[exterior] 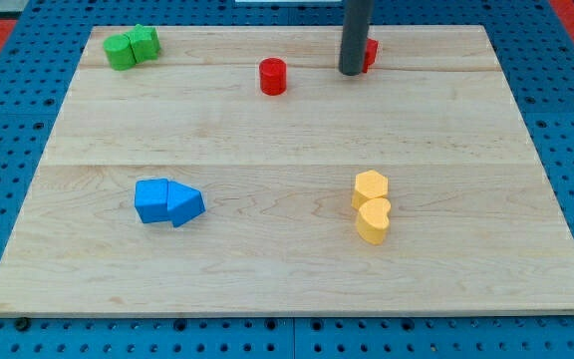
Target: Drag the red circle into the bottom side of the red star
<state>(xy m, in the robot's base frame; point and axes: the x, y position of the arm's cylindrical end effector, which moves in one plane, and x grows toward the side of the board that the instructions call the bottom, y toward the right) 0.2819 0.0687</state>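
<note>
1. This is a robotics lab bench, not a home or shop.
2. A blue perforated base (8, 120), dotted with a regular grid of mounting holes, surrounds the workspace.
3. A plain wooden board (287, 269) lies on it as a test surface.
4. A dark rod (355, 35) descends from the view's top.

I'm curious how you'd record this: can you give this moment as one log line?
my tip: view's top, in front of red star | red circle: left of tip, apart, not yet at star | other blocks: untouched
</note>
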